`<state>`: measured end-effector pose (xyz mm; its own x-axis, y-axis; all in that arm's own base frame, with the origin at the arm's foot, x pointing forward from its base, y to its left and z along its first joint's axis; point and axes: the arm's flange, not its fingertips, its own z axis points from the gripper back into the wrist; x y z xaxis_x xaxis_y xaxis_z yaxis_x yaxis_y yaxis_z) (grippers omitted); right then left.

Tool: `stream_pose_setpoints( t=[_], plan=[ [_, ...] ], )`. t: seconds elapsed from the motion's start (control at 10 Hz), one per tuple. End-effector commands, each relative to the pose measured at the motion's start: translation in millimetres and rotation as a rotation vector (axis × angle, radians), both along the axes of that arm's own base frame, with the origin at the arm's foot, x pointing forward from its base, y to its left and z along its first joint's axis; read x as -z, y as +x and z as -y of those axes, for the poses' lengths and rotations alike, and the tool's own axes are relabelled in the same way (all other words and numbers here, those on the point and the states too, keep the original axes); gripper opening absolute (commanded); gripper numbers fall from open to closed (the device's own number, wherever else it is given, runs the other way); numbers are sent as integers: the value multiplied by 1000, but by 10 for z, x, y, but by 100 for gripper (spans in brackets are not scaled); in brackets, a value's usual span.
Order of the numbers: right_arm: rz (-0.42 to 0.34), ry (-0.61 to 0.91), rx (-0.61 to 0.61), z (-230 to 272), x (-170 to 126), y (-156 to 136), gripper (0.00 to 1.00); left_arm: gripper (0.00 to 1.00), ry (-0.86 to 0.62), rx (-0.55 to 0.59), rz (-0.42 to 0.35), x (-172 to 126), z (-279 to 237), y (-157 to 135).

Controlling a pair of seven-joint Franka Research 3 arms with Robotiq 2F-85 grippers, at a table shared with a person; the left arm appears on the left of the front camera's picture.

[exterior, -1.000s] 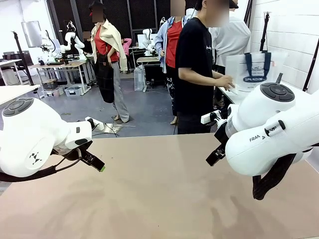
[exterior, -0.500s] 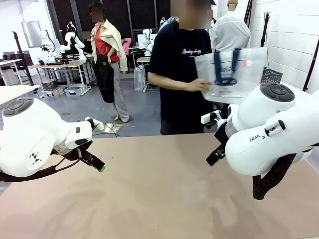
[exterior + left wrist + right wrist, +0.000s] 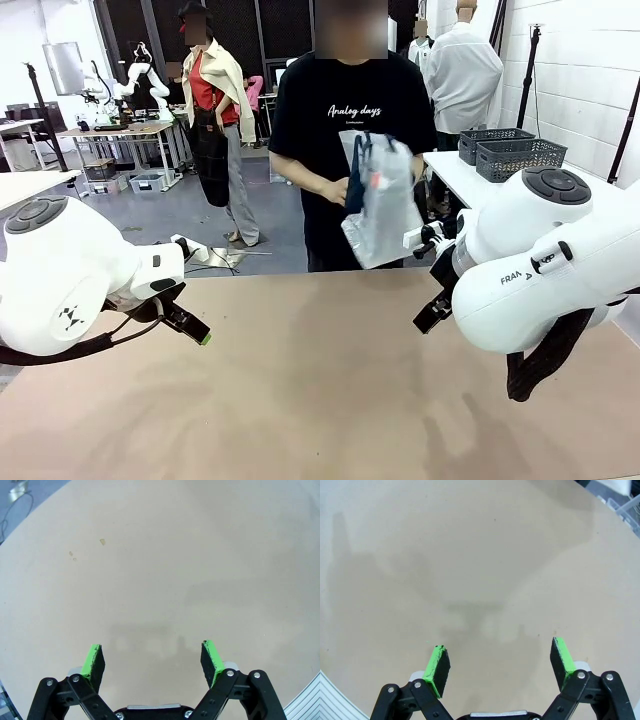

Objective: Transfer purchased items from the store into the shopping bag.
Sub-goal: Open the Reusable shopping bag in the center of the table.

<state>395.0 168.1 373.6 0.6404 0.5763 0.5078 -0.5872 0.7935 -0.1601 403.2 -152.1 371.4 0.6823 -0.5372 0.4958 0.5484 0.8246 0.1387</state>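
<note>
A person in a black T-shirt stands at the table's far edge and holds the shopping bag (image 3: 383, 205), clear plastic with navy handles and a small red tag, folded narrow in front of the body. The purchased items are out of view, and I cannot tell whether the bag holds anything. My left gripper (image 3: 198, 333) hangs above the left part of the brown table (image 3: 320, 400); in the left wrist view it (image 3: 152, 652) is open over bare tabletop. My right gripper (image 3: 431, 313) hangs at the right and is likewise open (image 3: 500, 655) with nothing between its pads.
Two dark grey lattice baskets (image 3: 510, 155) stand on a white side table (image 3: 455, 180) at the back right, behind the person. Both arms' bulky white bodies flank the brown table's middle.
The person has turned from the side table to face my table, bringing the bag left and down in front of the body. Neither arm has moved.
</note>
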Motion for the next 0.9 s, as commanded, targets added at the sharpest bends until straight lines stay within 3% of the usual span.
stream_pose_setpoints(
  t=[0.0,0.8],
  plan=[
    [0,0,0,1,0,0,100,100,-1,-2,0,0,-10,3],
    [0,0,0,1,0,0,100,100,-1,-2,0,0,-10,3]
  ],
)
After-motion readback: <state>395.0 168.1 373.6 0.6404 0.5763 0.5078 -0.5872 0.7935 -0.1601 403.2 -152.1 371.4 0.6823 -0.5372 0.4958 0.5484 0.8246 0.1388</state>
